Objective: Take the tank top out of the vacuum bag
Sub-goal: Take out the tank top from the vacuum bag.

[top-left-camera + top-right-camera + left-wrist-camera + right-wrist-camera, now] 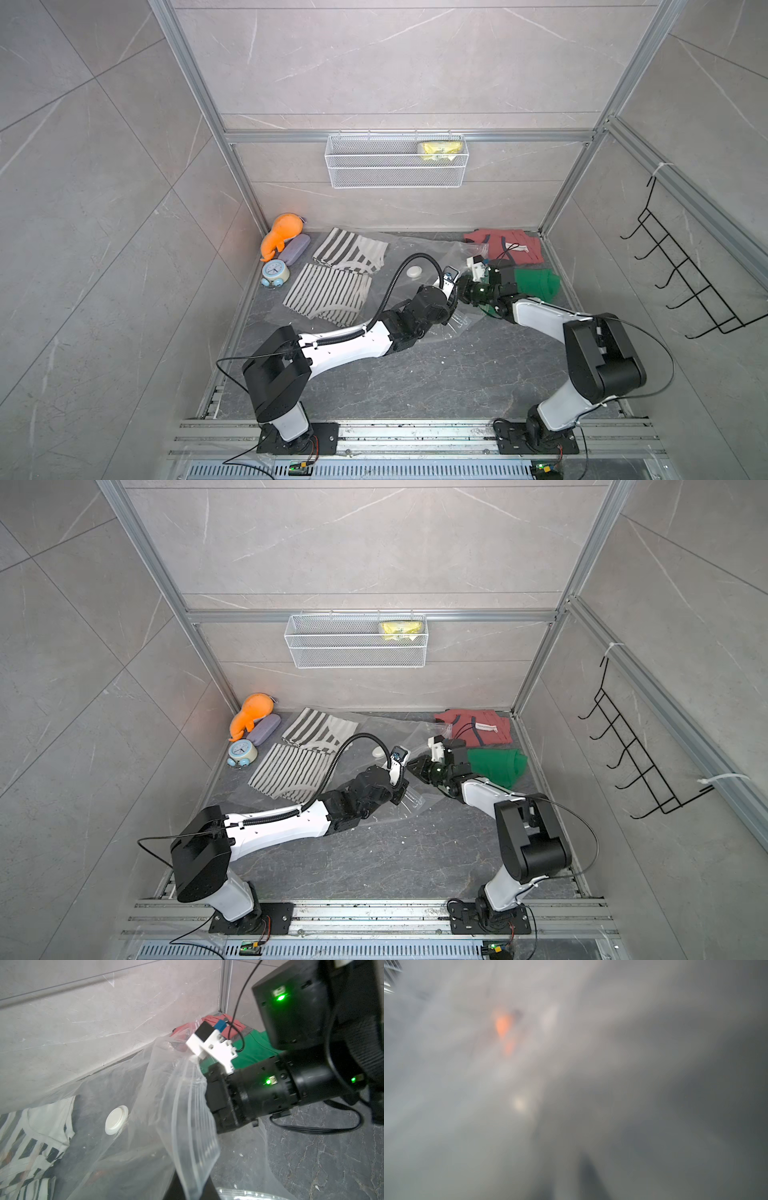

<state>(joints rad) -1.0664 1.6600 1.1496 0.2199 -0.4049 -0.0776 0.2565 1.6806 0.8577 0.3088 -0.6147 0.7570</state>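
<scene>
Finding the vacuum bag (415, 249) sprawling over the middle of the surface, reaching toward its back edge. Seeing the striped tank top (328, 295) showing through the plastic, toward the surface's left edge. Pinching the bag's zip-seal strip with the left gripper (191, 1188), jaws closed on plastic. Holding the right gripper (212, 1095) at the lifted mouth, plastic over its jaws, which are narrowly open. Spotting the white valve (116, 1119) near the tank top.

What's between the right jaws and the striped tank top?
Clear plastic of the vacuum bag. The striped tank top lies inside it, beyond the white valve; the right gripper is at the zip-seal edge, and its wrist view shows only blur, so whether it is inside the mouth cannot be told.
</scene>
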